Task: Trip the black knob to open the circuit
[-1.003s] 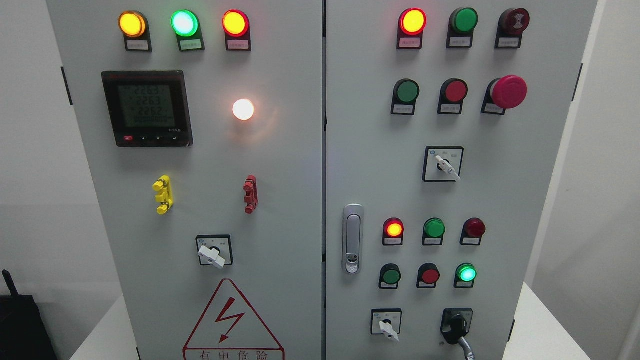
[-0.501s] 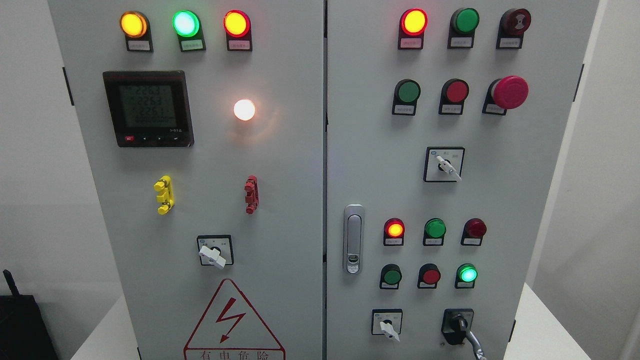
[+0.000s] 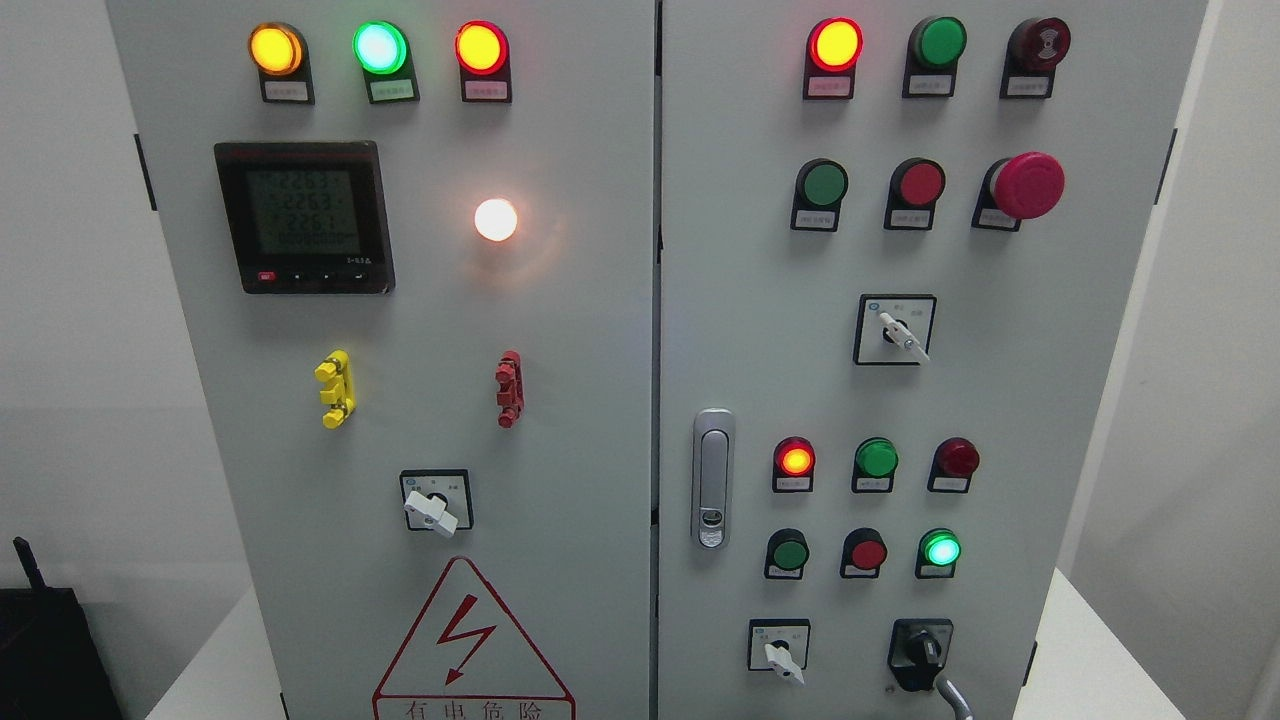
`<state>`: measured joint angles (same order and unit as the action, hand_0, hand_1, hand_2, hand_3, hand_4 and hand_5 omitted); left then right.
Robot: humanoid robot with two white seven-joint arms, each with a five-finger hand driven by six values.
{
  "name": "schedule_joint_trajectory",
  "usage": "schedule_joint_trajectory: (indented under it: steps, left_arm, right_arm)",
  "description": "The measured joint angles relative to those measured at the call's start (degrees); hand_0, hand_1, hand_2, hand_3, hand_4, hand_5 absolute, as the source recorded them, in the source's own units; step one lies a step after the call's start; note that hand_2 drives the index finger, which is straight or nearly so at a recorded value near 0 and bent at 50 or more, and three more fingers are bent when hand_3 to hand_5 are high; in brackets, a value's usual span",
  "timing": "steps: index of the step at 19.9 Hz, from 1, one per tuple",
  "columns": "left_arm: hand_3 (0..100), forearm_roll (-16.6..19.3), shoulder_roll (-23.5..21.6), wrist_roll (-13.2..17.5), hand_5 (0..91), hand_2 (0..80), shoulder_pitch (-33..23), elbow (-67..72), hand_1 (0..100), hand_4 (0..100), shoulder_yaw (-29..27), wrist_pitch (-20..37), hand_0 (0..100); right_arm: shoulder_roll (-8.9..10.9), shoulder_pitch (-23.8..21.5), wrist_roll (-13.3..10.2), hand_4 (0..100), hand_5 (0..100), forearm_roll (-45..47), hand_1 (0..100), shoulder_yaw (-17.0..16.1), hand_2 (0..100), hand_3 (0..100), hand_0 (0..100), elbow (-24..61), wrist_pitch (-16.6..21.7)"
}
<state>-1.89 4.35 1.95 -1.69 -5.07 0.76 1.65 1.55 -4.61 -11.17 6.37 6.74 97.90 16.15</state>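
Black knob (image 3: pixel 921 650) sits low on the cabinet, right of the door latch (image 3: pixel 712 478), within reach; of my hands only a finger shows, so I cannot tell their state.

On the meter (image 3: pixel 304 216) in front of me I read 2263, 2263 and 2261, one line under another. The red warning triangle (image 3: pixel 472 645) bears a lightning bolt over 有电危险. The small button labels are too blurred to read.
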Motion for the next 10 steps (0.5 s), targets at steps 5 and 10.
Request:
schedule_joint_trajectory:
  steps: [5, 10]
  left_arm:
    - [0, 0.0, 0.0, 0.0, 0.0, 0.0, 0.0, 0.0, 39, 0, 0.0, 0.0, 12]
    - [0, 0.0, 0.0, 0.0, 0.0, 0.0, 0.0, 0.0, 39, 0, 0.0, 0.0, 12]
  right_arm:
    - [0.02, -2.3, 0.0, 88, 78, 0.1, 55, 0.0, 0, 100, 76, 1.9, 0.0]
    - [0.02, -4.9, 0.1, 56, 43, 0.8, 16, 0.0, 0, 68, 17, 4.3, 0.6]
